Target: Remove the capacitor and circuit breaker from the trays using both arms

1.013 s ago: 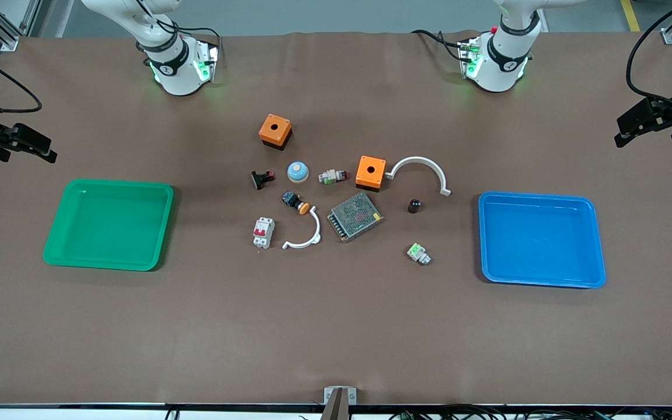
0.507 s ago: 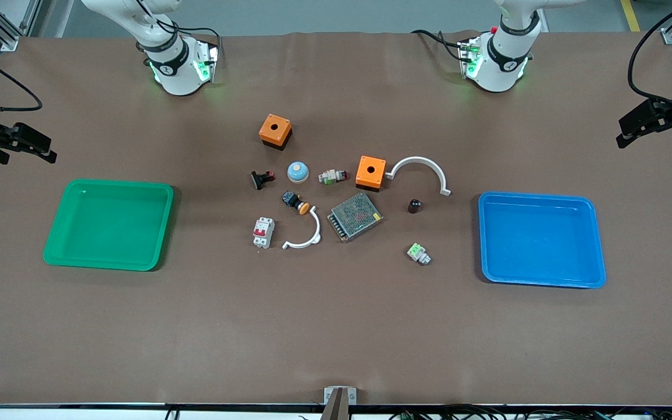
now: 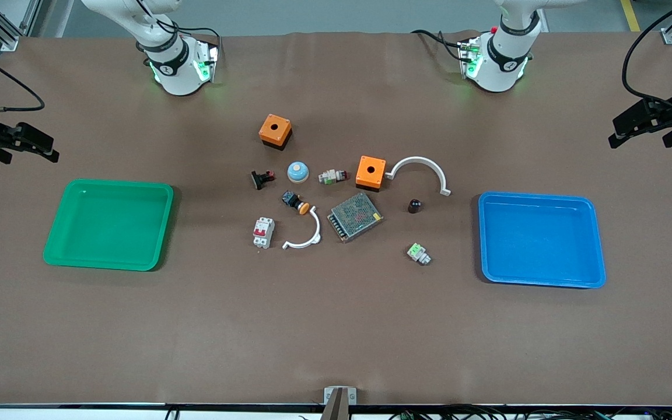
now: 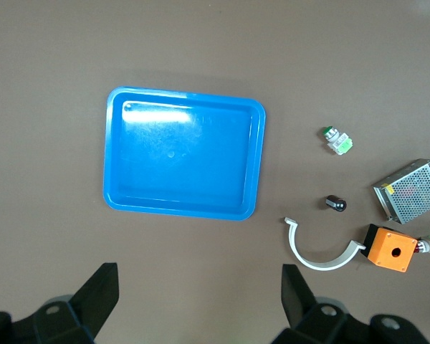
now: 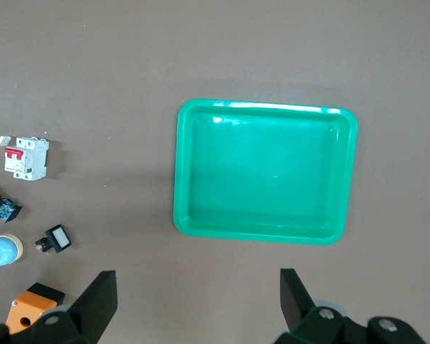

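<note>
The capacitor (image 3: 414,205), a tiny black cylinder with a dark red top, stands beside the blue tray (image 3: 541,239), near a white arc; the left wrist view shows the capacitor (image 4: 336,203) too. The breaker (image 3: 263,232), a white block with a red switch, lies at the edge of the cluster of parts toward the green tray (image 3: 108,224) and also appears as the breaker (image 5: 26,158) in the right wrist view. My left gripper (image 3: 614,133) hangs open and empty over the left arm's end of the table. My right gripper (image 3: 51,149) hangs open and empty over the right arm's end.
Mid-table lie two orange boxes (image 3: 275,130) (image 3: 370,172), two white arcs (image 3: 423,161) (image 3: 307,239), a metal mesh unit (image 3: 355,216), a blue dome (image 3: 298,171), a black-and-red clip (image 3: 261,178), pushbuttons (image 3: 296,202) (image 3: 333,175) and a green-faced part (image 3: 418,253). Both trays hold nothing.
The left gripper has edged slightly toward the table's middle. The right gripper has barely shifted. Nothing on the table has moved.
</note>
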`<control>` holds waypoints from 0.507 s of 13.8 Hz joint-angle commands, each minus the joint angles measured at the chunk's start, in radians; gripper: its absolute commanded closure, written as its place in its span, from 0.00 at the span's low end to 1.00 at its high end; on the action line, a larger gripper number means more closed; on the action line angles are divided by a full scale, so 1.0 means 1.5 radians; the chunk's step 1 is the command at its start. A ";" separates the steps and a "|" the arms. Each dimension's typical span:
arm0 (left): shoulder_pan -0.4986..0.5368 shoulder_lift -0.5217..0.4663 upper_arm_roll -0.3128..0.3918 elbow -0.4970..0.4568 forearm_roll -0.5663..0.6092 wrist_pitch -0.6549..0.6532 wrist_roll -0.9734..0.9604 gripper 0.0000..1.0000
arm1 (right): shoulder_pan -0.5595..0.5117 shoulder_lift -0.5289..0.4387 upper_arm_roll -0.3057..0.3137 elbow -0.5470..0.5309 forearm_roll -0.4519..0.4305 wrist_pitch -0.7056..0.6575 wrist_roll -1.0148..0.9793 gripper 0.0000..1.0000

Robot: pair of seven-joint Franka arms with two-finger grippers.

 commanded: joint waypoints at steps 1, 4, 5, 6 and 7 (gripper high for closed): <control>0.001 0.003 0.001 0.008 -0.008 -0.004 -0.002 0.00 | 0.003 -0.027 0.002 -0.024 -0.005 0.000 0.003 0.00; 0.001 0.002 0.000 0.008 -0.007 -0.004 -0.002 0.00 | 0.004 -0.027 0.003 -0.023 -0.005 -0.001 0.030 0.00; 0.001 0.003 0.000 0.008 -0.007 -0.004 -0.002 0.00 | 0.003 -0.027 0.004 -0.023 -0.005 -0.001 0.031 0.00; 0.001 0.003 0.000 0.008 -0.006 -0.004 -0.002 0.00 | 0.003 -0.027 0.004 -0.023 -0.005 -0.001 0.025 0.00; 0.001 0.003 0.000 0.008 -0.005 -0.004 -0.002 0.00 | 0.003 -0.026 0.004 -0.023 -0.005 0.000 0.019 0.00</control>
